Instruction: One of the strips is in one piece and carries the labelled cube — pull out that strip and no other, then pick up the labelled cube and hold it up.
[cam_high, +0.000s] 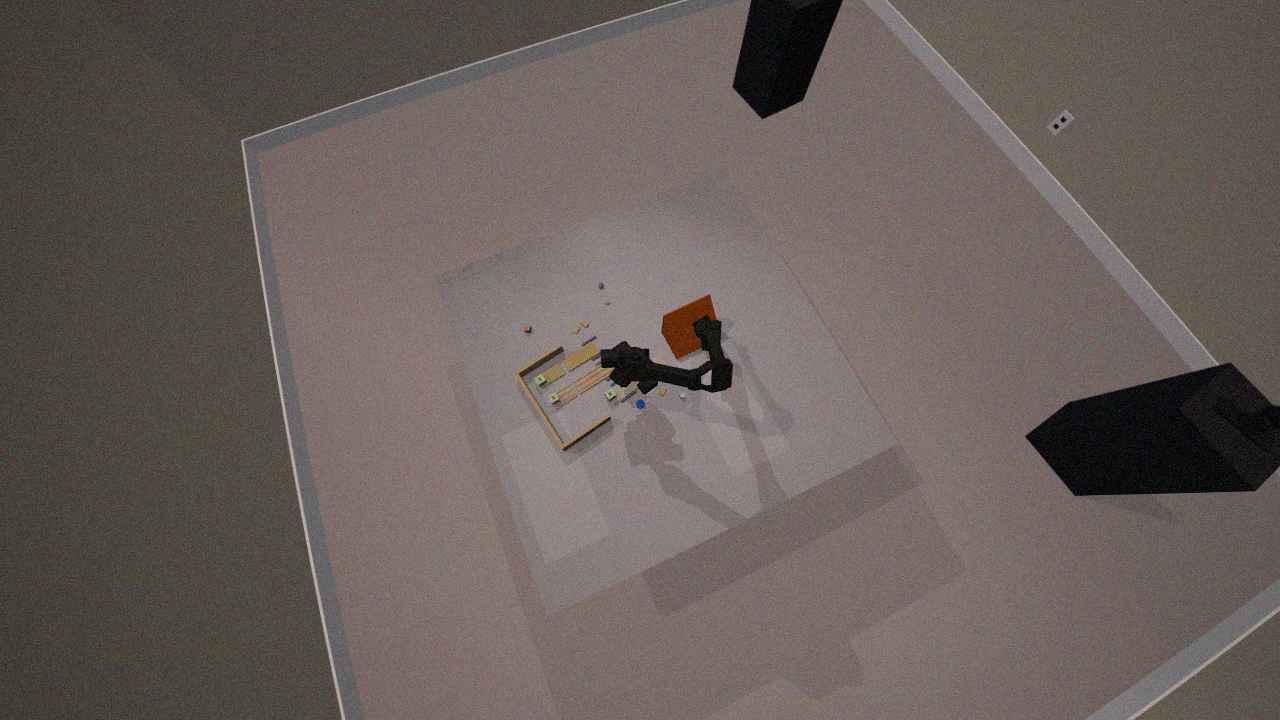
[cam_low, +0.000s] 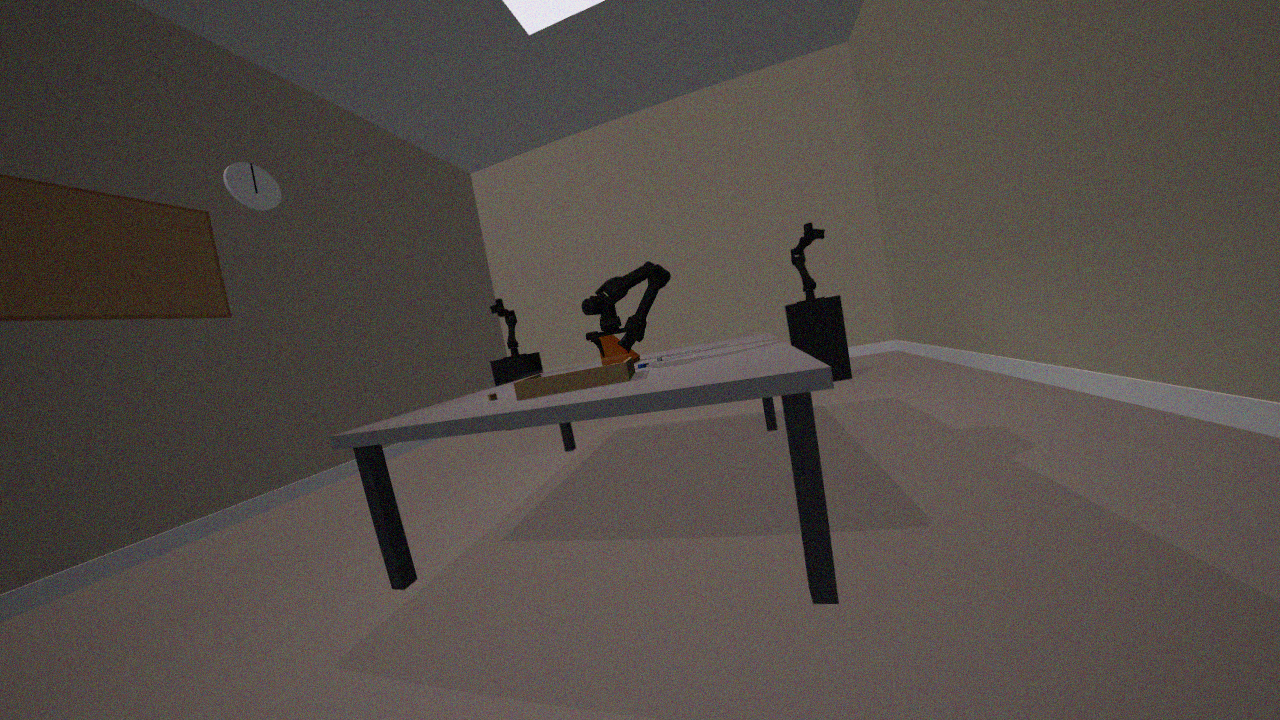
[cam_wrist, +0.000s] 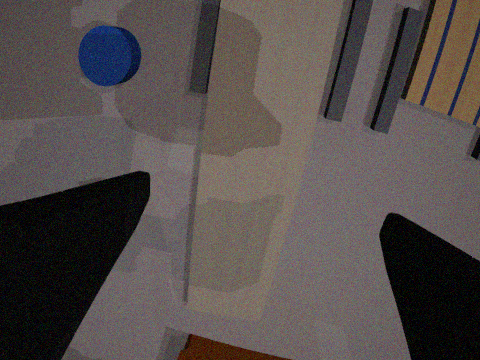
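Note:
My gripper (cam_wrist: 268, 204) is open and empty, its fingertips on either side of a plain pale strip (cam_wrist: 240, 175) and above it in the wrist view. A strip with blue lines (cam_wrist: 450, 60) is at the upper right, beyond dark rails. In the top view, one cube (cam_high: 610, 394) with a dark mark sits at the inner end of the pale strip, beside the arm. Two similar cubes, an upper one (cam_high: 540, 380) and a lower one (cam_high: 554, 397), are at the far ends of the tan strip (cam_high: 582, 356) and the striped strip (cam_high: 592, 380); both strips show a gap. The labels are too small to read.
A low wooden wall (cam_high: 541, 411) (cam_low: 572, 381) encloses the cubes on three sides. Dark rails (cam_wrist: 342, 65) flank the strips. A blue disc (cam_high: 640, 403) (cam_wrist: 107, 56) lies left of the pale strip in the wrist view. An orange plate (cam_high: 682, 331) is under the arm's base. Several small blocks lie around.

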